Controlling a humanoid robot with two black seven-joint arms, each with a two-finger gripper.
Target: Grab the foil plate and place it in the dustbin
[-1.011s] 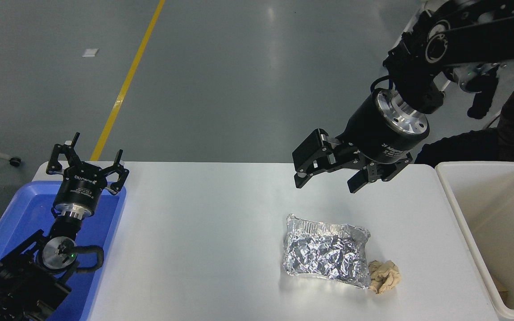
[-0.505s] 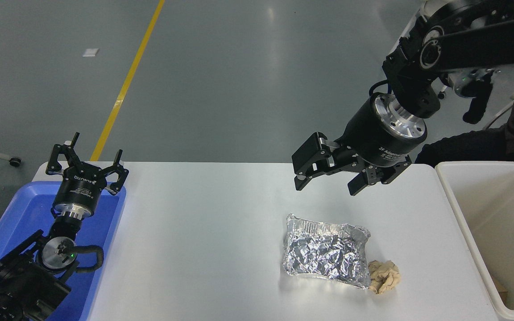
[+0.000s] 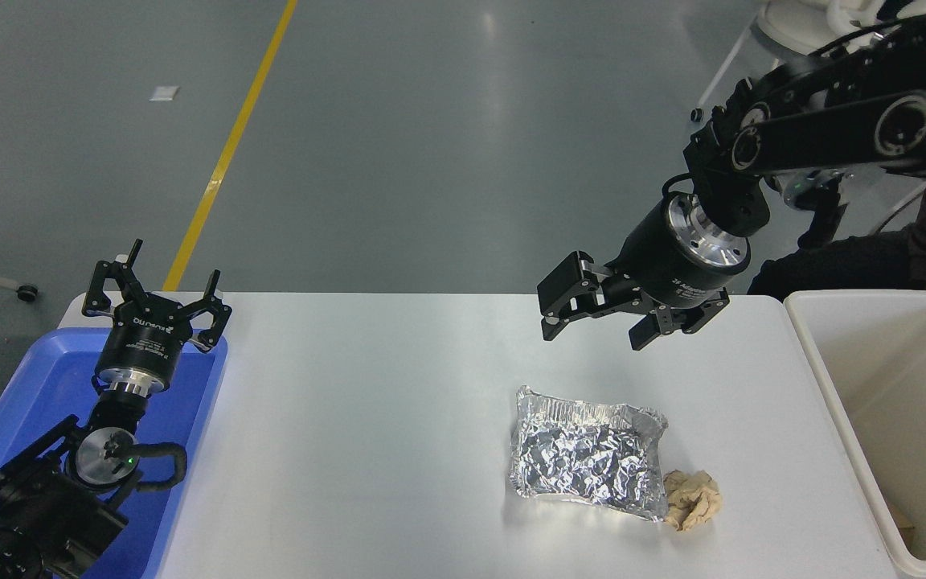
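Observation:
The foil plate (image 3: 587,453) is a crumpled shiny silver tray lying flat on the white table (image 3: 366,418), right of centre. My right gripper (image 3: 596,331) is open and empty, hanging in the air above the table's far part, a good way above and behind the plate. The dustbin (image 3: 893,418) is a cream plastic bin at the table's right edge, with a brown scrap low in its corner. My left gripper (image 3: 156,301) is open and parked at the lower left over a blue tray.
A small tan crumpled paper ball (image 3: 692,498) touches the plate's right lower corner. A shallow blue tray (image 3: 45,402) sits at the left edge under the left arm. A person in dark clothing (image 3: 873,261) sits beyond the table's far right corner.
My right arm has come down a little; the gripper has shifted slightly right and looks smaller, still open. The plate and paper ball have not moved.

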